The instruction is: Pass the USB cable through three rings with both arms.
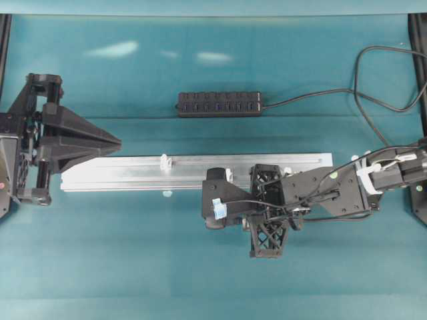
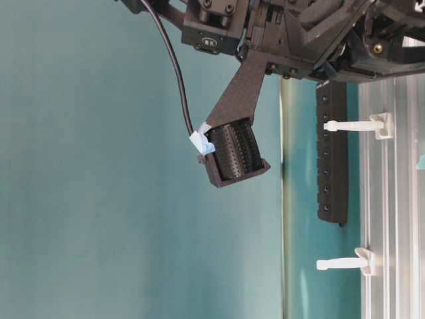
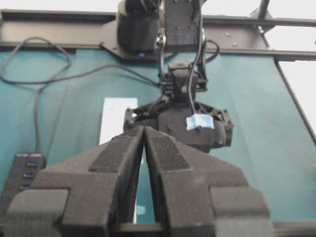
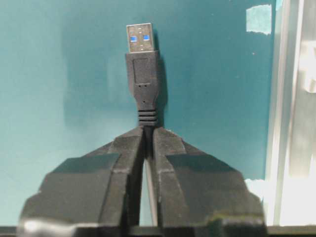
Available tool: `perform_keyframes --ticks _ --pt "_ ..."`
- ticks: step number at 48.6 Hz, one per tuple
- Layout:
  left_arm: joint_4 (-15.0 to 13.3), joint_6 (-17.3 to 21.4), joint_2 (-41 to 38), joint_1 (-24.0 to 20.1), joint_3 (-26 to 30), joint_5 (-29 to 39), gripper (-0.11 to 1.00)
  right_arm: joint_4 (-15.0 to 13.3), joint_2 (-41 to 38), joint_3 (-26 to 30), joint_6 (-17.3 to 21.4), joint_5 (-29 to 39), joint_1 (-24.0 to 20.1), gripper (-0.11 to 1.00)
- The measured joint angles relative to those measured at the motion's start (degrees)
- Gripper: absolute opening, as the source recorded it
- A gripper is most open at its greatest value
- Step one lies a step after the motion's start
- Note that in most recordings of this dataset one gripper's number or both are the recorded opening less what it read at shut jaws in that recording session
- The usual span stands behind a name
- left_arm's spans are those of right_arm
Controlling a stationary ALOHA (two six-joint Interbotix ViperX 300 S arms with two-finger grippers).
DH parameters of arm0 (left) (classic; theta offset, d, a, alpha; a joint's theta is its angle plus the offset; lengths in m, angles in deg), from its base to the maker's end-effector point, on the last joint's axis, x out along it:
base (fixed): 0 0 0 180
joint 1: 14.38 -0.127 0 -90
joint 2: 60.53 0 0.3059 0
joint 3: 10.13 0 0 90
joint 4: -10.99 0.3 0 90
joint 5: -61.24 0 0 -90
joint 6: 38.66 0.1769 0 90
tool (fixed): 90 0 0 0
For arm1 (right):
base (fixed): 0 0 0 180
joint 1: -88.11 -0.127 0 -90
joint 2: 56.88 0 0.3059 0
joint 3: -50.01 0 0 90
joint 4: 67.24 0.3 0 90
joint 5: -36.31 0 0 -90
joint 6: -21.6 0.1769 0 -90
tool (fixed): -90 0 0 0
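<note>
Right gripper (image 4: 146, 131) clamps the USB cable (image 4: 142, 64); left gripper (image 3: 143, 131) seems closed, empty.

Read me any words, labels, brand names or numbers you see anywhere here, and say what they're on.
None can be read.
USB cable plug: bare, no print.
Multi-port hub: any marks too small to tell.
Blue tape patch: blank.
</note>
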Motion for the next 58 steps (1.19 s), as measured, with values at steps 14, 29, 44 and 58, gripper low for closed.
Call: perform_keyframes --ticks 14,29,44,58 --pt "-0.09 0.00 0.00 0.00 0.26 0.09 0.20 0.00 0.00 0.00 0.00 0.00 0.00 -0.08" --pt "0.00 0.00 0.00 -0.09 0.35 0.09 0.20 0.00 0.09 0.00 0.00 -0.09 0.00 -0.08" --pt "-0.09 0.00 -0.09 -0.09 0.44 0.00 0.20 -1.58 3.43 1.93 -0.18 5.80 0.62 -0.08" --pt "0.00 0.00 -0.09 0.00 0.44 0.00 0.20 -3.78 8.26 6.68 -0.18 18.19 0.53 -0.08"
